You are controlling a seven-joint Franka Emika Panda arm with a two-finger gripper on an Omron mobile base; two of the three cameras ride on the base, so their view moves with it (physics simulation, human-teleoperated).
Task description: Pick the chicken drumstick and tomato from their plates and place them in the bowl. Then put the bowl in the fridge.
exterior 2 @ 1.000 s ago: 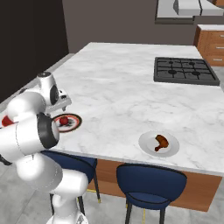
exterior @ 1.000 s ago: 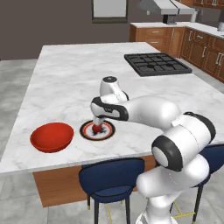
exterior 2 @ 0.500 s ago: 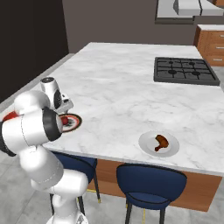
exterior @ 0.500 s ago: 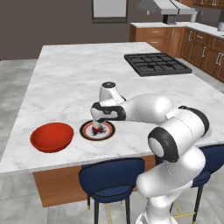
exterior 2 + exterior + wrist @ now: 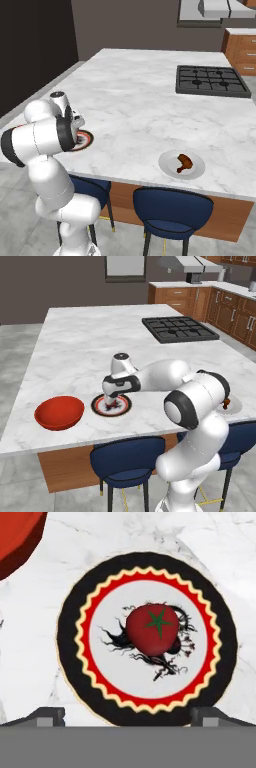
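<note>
Lowered since earlier, gripper [image 5: 113, 404] hangs wide over tomato [image 5: 152, 630] near counter's front edge; smooth, round, likely slippery, so grip its middle.

Centre of the hand view: the tomato [image 5: 152, 634] sits alone on the dark-rimmed plate [image 5: 70, 657], bare plate all around it, and the 2 finger tips [image 5: 47, 714] stand wide at the bottom corners. The red bowl [image 5: 17, 539] crowds the upper left corner. Elsewhere, open marble counter [image 5: 75, 356].
</note>
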